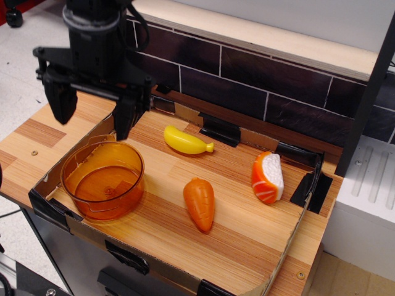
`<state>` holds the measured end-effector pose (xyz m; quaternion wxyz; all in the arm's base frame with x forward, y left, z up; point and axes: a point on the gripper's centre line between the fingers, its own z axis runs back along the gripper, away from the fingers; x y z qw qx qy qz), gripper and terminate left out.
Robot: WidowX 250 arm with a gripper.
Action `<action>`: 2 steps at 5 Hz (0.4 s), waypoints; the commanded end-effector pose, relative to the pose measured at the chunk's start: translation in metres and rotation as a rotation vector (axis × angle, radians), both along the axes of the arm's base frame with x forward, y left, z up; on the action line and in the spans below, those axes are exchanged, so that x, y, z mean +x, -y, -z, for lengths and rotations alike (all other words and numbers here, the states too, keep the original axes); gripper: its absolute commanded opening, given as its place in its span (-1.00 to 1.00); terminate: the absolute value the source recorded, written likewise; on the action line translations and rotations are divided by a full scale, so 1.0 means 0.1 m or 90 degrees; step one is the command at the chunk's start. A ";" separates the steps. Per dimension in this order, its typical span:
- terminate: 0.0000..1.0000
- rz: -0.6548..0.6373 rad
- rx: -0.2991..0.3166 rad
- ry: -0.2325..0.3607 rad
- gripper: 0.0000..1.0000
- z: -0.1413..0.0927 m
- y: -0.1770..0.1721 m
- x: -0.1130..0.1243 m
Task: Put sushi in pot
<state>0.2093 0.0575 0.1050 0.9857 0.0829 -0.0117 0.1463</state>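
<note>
We see the pot (102, 179) in translucent orange plastic, glossy, light glinting off its rim. The sushi (268, 177) looks like smooth plastic too, shiny orange over a duller white block. Beside it the carrot (199, 203) shows a ridged, satiny orange skin, and the banana (186, 141) a slick yellow one. Under them we have the tray (247, 234): striped wood-grain board, smooth and lightly sheened, edged in plain matt cardboard with black tape. The gripper (92, 115) is matt black, and the wall tiles (259, 80) behind gleam dark.
</note>
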 end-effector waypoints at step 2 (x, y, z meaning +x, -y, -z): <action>-1.00 -0.108 -0.112 0.092 1.00 -0.24 0.68 0.44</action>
